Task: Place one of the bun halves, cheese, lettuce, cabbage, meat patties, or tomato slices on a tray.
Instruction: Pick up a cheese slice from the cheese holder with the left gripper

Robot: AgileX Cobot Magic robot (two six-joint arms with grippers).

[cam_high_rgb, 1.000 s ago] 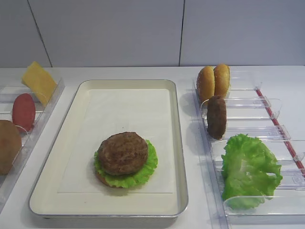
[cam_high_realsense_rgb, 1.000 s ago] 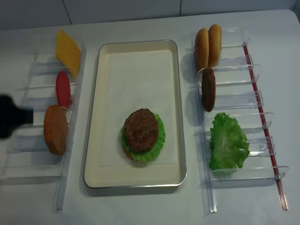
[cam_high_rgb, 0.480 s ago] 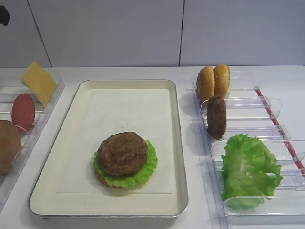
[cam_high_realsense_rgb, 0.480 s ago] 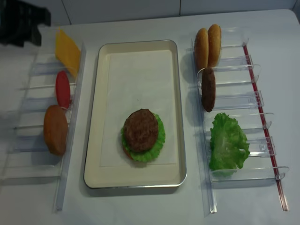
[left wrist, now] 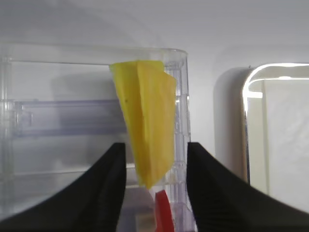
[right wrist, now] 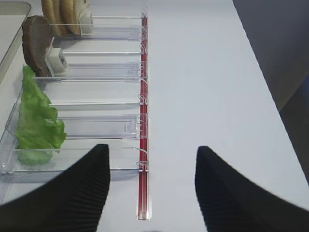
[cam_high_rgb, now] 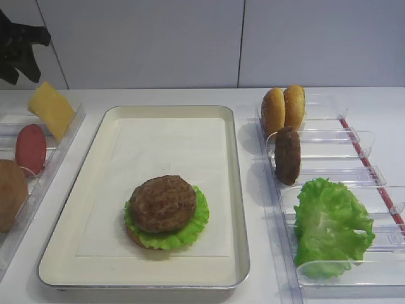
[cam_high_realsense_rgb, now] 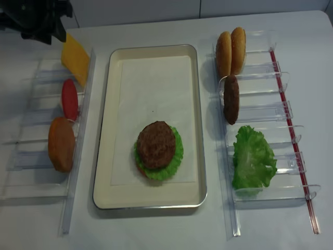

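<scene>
At the far left, the left gripper [left wrist: 153, 183] hung above the cheese [left wrist: 145, 118] with its jaws part open, one finger on each side of the slice and not touching it. The cheese stood tilted in the back slot of the left rack [cam_high_realsense_rgb: 78, 172], close to the wall. In front of it in the same rack stood a tomato slice [cam_high_realsense_rgb: 69, 99] on its edge, and nearer still a bun half [cam_high_realsense_rgb: 62, 144], also on its edge.

In the middle lay the tray [cam_high_realsense_rgb: 104, 156] with its paper liner. On the near part of the liner sat a stack: a bun piece at the bottom, hardly visible, then lettuce [cam_high_realsense_rgb: 177, 156], then a patty [cam_high_realsense_rgb: 155, 144] on top.

To the right of the tray was the right rack [cam_high_realsense_rgb: 260, 112]. Two bun halves [cam_high_realsense_rgb: 231, 51] stood side by side in its back slot, a second patty [cam_high_realsense_rgb: 231, 99] stood upright in the next one, and a big lettuce leaf [cam_high_realsense_rgb: 253, 159] filled the front slots.

The right gripper [right wrist: 152, 193] was above the table at the near end of the right rack, with jaws wide apart and nothing between them
</scene>
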